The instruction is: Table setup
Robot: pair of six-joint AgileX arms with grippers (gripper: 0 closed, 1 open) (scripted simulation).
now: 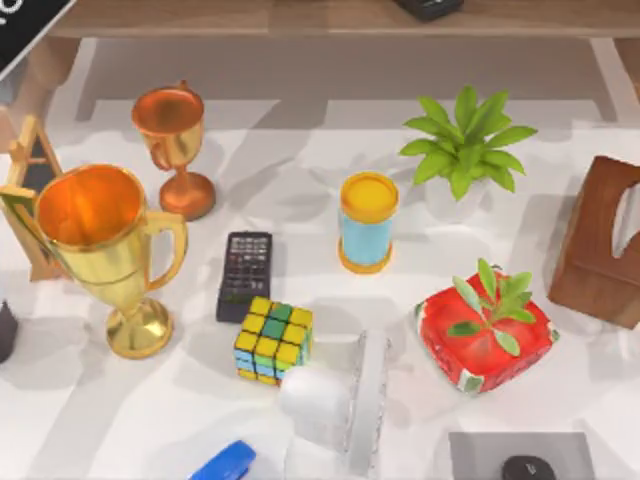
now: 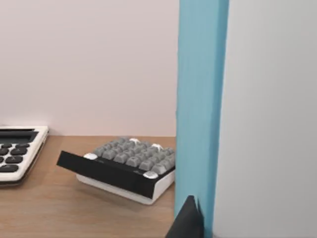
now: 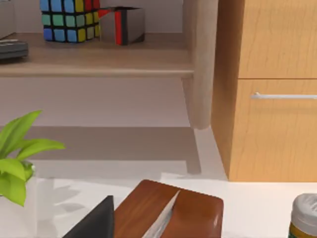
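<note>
Nearest, the blue stapler (image 1: 224,463) and Rubik's cube (image 1: 273,341) sit loose on the table (image 1: 120,420); beyond, the remote (image 1: 245,275), blue cup (image 1: 367,224) and trophies (image 1: 105,250) stand scattered. Setup seems barely begun. Whether either hand is open, I cannot tell.

a rendered home or office room: a white surface (image 1: 300,150) crowded with household things, among them two trophies (image 1: 105,250), a potted plant (image 1: 462,150), a remote (image 1: 245,275), a puzzle cube (image 1: 273,340) and a wooden tissue box (image 1: 600,245). behind it stand a wooden shelf (image 3: 99,62) and a drawer cabinet (image 3: 275,89).
</note>
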